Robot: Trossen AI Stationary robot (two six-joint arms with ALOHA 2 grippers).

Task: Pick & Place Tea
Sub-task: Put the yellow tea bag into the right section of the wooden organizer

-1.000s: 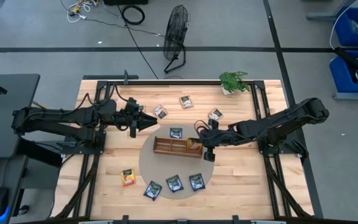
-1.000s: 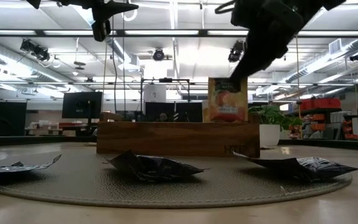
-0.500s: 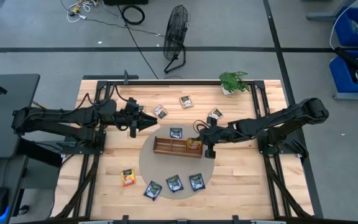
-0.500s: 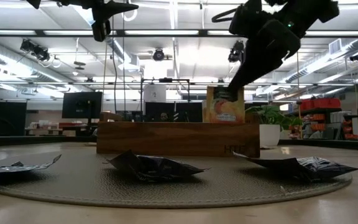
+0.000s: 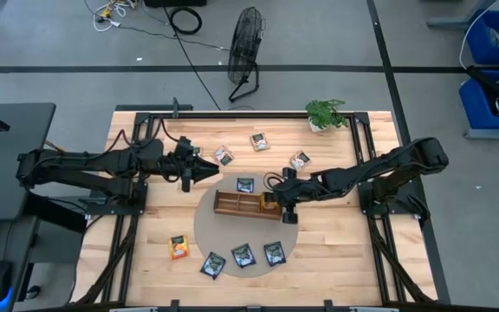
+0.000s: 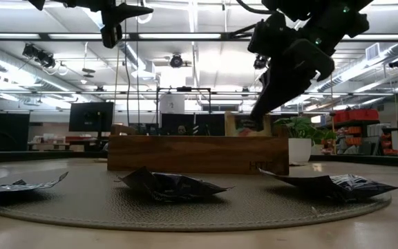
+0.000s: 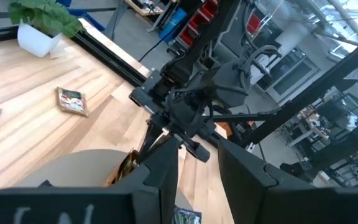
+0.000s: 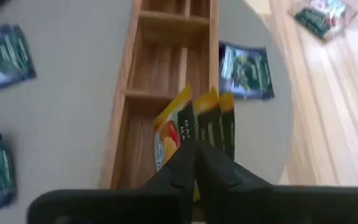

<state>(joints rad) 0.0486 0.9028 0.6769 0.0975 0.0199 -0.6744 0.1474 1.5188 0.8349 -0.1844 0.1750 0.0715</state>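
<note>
My right gripper (image 5: 273,201) is shut on an orange tea packet (image 8: 171,134) over the right-end compartment of the long wooden tray (image 5: 236,204). In the low view only the packet's top (image 6: 244,124) shows above the tray wall (image 6: 185,153). My left gripper (image 5: 213,171) hovers open and empty above the table, left of the tray's far side. Dark blue packets (image 5: 243,256) lie flat on the round grey mat (image 5: 204,227). Another orange packet (image 5: 178,247) lies on the wood at the near left. My right gripper pinches the orange packet's upper edge (image 8: 188,127) between its two fingers. The fingers slant down from the table's right. The packet stands upright with its lower part inside the tray's right-end compartment (image 8: 143,143). Packet edges (image 8: 224,127) show right beside the fingers; whether it holds one or more I cannot tell.
White-and-brown packets (image 5: 224,155) (image 5: 259,141) (image 5: 300,160) lie on the wood beyond the mat. One dark blue packet (image 5: 245,185) lies just beyond the tray. A potted plant (image 5: 325,113) stands at the far right. The tray's other compartments (image 8: 163,71) show bare wood.
My right gripper has moved toward the table's left and down, staying shut on the orange packet. The packet, earlier standing high above the tray wall, has sunk into the tray's right-end compartment until only its top shows.
</note>
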